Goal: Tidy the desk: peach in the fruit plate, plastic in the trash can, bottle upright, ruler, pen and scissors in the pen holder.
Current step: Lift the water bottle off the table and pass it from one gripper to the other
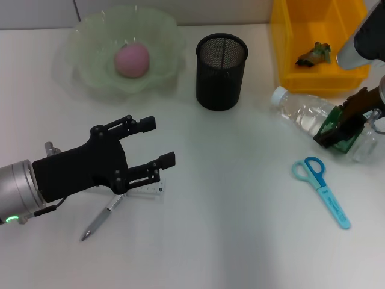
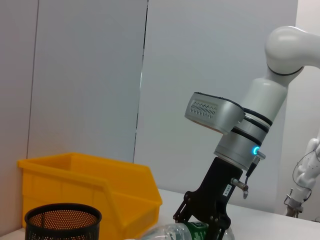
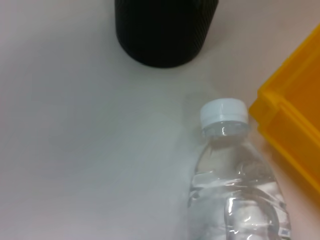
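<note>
Beside the pen holder [image 1: 221, 71], a tipped bottle [image 1: 304, 112] under the right gripper [image 1: 344, 128].

Right of the holder, the bottle lies on the white desk [image 1: 228, 229], the gripper's fingers clamped around its green label, hiding that part. Left and nearer, the left gripper [image 1: 152, 141] hangs spread, partly covering the ruler [image 1: 149, 191] and pen [image 1: 101, 220]. Grey wall panels stand behind.
</note>
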`<control>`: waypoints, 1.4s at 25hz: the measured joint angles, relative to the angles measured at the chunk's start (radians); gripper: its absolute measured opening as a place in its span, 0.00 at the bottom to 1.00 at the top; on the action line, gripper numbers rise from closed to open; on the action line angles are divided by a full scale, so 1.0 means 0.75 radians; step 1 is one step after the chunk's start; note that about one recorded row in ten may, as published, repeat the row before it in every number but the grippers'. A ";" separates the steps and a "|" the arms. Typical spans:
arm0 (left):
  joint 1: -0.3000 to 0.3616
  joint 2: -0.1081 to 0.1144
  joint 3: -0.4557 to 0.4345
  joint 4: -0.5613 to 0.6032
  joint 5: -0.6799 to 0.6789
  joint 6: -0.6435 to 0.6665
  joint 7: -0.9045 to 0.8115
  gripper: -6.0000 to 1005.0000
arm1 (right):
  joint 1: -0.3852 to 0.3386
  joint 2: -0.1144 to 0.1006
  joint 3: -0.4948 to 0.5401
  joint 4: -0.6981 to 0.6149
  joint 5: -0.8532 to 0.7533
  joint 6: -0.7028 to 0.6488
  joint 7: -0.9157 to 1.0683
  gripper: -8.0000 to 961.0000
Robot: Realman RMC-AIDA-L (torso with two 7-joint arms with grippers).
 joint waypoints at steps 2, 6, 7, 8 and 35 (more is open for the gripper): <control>0.000 0.000 0.000 0.000 0.000 0.000 0.001 0.78 | -0.005 0.000 -0.001 -0.001 0.018 0.003 -0.007 0.81; 0.000 0.001 0.000 0.000 0.000 0.000 0.002 0.78 | -0.029 0.000 -0.001 -0.025 0.084 0.008 -0.033 0.81; 0.000 0.002 0.000 0.000 0.000 0.000 0.002 0.78 | -0.038 0.000 -0.001 -0.034 0.103 0.008 -0.042 0.80; 0.000 0.002 0.000 0.000 0.000 0.000 0.002 0.78 | -0.047 0.000 -0.001 -0.045 0.125 0.008 -0.051 0.80; -0.049 -0.002 -0.067 0.007 -0.027 0.199 -0.175 0.78 | -0.566 0.000 0.015 -0.256 1.295 -0.142 -0.832 0.80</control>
